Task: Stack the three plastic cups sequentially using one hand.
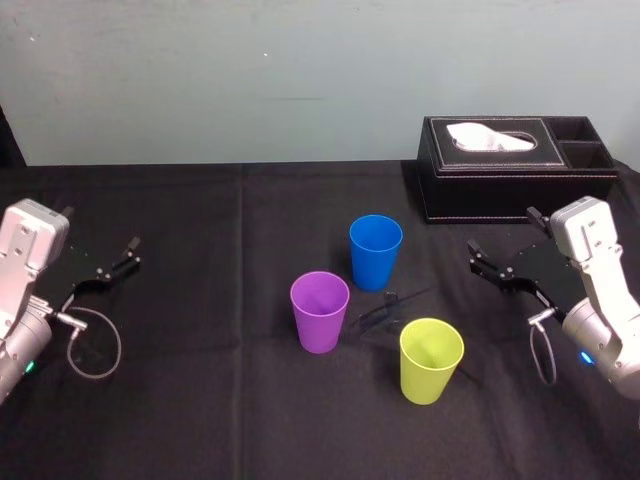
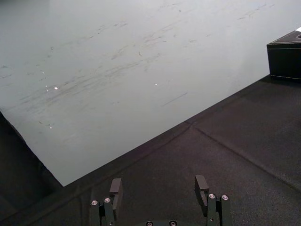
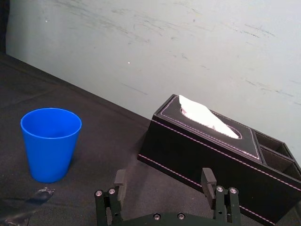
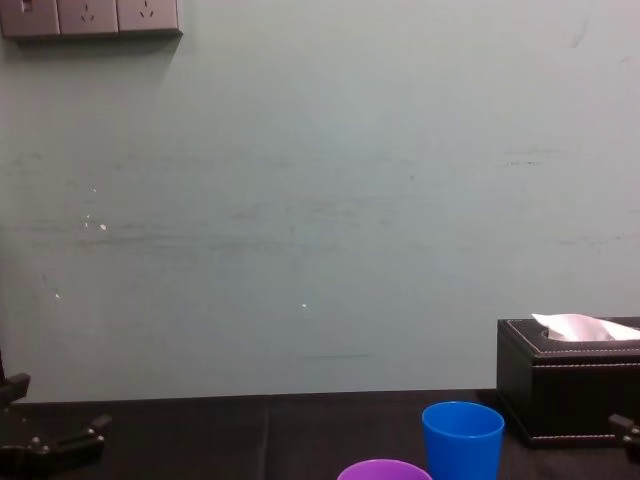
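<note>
Risk, as we judge it: the cups are light and tapered, so an off-centre pinch could tip one, or the arm could clip a neighbour going in; right gripper (image 1: 474,257) wide open, empty, near the tissue box (image 1: 515,165); from it, blue cup (image 1: 375,250) at 9 o'clock, purple cup (image 1: 320,310) at 8, yellow-green cup (image 1: 431,358) at 7; all upright, apart on the counter (image 1: 200,400); left gripper (image 1: 130,252) open, empty, parked far out at 9.
</note>
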